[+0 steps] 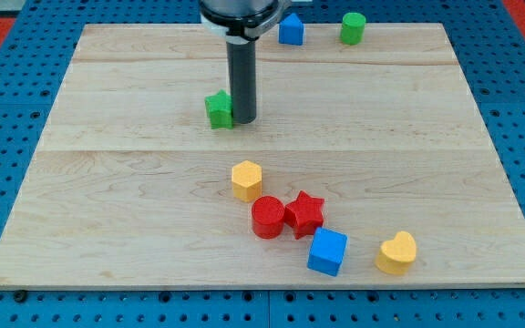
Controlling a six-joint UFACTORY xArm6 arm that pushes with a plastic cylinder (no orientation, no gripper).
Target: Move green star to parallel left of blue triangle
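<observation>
The green star (218, 109) lies on the wooden board, left of centre in the upper half. My tip (243, 120) stands right against the star's right side. The blue triangle (291, 30) sits near the view's top edge, up and to the right of the star. The rod rises straight up from the tip to the arm's head at the view's top.
A green cylinder (353, 28) stands right of the blue triangle. Lower down lie a yellow hexagon (246, 179), a red cylinder (268, 218), a red star (304, 213), a blue cube (327, 251) and a yellow heart (396, 253). The board (108, 228) rests on a blue surface.
</observation>
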